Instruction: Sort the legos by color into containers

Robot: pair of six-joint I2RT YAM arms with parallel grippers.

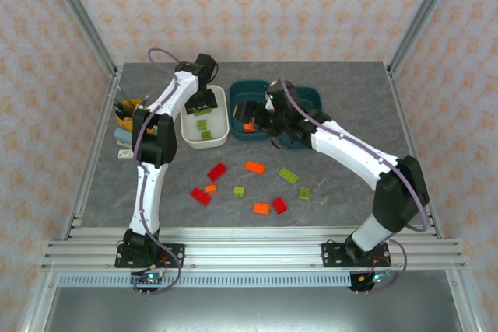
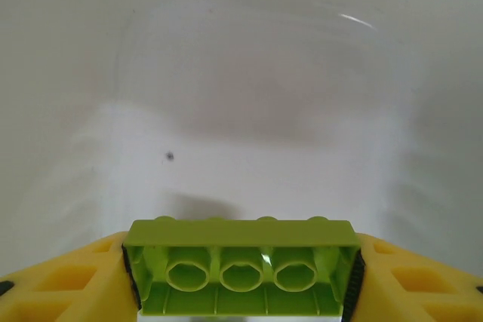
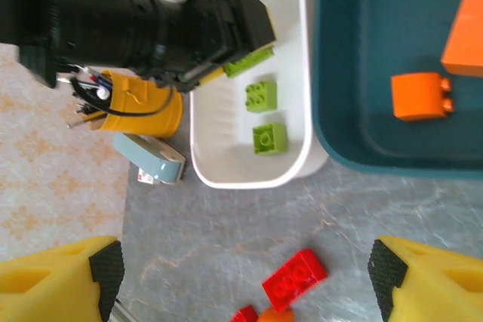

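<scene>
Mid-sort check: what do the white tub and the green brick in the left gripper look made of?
The white tub looks like smooth, glossy plastic: soft highlights streak its rounded wall. The green brick looks like hard moulded plastic, slightly shiny, with hollow tubes underneath.

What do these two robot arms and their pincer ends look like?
The left arm and right arm are slim white shells with black joints and black wrists, each trailing a looping purple cable. The left gripper and right gripper have chunky yellow plastic fingers tipped with black pads.
</scene>
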